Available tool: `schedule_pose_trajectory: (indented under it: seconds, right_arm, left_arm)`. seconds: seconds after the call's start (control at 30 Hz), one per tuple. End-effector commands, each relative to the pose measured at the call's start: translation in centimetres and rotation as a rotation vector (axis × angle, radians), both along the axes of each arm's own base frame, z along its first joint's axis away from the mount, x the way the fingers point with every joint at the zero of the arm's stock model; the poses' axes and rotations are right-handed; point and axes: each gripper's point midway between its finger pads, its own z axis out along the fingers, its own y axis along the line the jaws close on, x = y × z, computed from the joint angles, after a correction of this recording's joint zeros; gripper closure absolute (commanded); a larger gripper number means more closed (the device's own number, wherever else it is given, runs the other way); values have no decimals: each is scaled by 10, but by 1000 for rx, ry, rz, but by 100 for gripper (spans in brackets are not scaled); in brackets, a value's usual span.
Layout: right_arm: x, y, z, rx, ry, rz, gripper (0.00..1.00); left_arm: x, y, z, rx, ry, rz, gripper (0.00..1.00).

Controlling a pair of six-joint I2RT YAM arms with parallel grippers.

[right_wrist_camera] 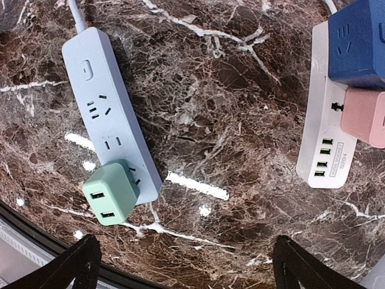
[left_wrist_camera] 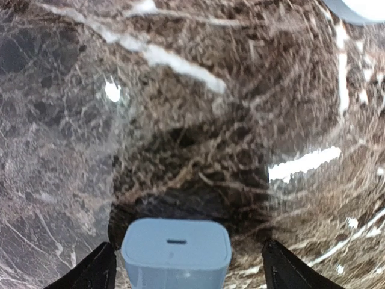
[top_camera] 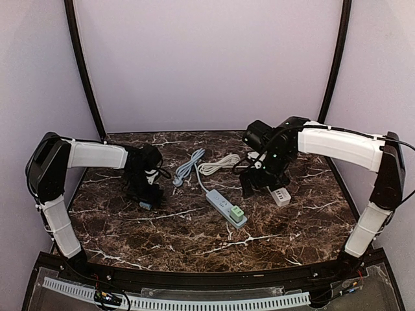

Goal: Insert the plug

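A light blue plug [left_wrist_camera: 176,253], with a small slot in its top face, stands between the fingers of my left gripper [left_wrist_camera: 189,272]. The jaws are open, and the plug sits nearer the left finger with a wide gap on the right. From above, the blue plug [top_camera: 146,205] shows just under the left gripper [top_camera: 148,193] at the table's left. A grey power strip [top_camera: 222,206] lies mid-table with a green plug [top_camera: 237,212] in its near end. My right gripper [right_wrist_camera: 187,268] hangs open above the table, beside the strip [right_wrist_camera: 111,114] and the green plug [right_wrist_camera: 110,192].
A white power strip [right_wrist_camera: 328,129] at the right carries a dark blue cube [right_wrist_camera: 358,42] and a pink cube [right_wrist_camera: 364,117]. Coiled grey cable [top_camera: 188,165] and white cable [top_camera: 217,165] lie behind the strips. The table's front edge [right_wrist_camera: 36,241] runs close to the green plug.
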Motion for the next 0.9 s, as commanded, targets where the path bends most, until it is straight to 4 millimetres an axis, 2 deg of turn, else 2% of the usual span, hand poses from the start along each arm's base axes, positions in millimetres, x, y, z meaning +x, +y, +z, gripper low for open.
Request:
schedule_pose_trajectory:
  seconds: [0.0, 0.27, 0.5, 0.73, 0.87]
  right_arm:
    - [1, -5, 5, 17, -22, -38, 2]
    - [-4, -10, 5, 24, -20, -63, 1]
    - [-6, -13, 9, 28, -22, -78, 1]
    - [-9, -16, 12, 33, -21, -94, 1]
    - [-11, -16, 14, 37, -18, -99, 1]
  left_arm:
    - [-15, -1, 17, -31, -5, -100, 16]
    - [-26, 13, 10, 4, -27, -159, 25]
    - [-24, 13, -3, -22, -84, -136, 32]
    - [-16, 10, -4, -42, -138, -130, 45]
    - [-12, 9, -3, -40, -152, -127, 49]
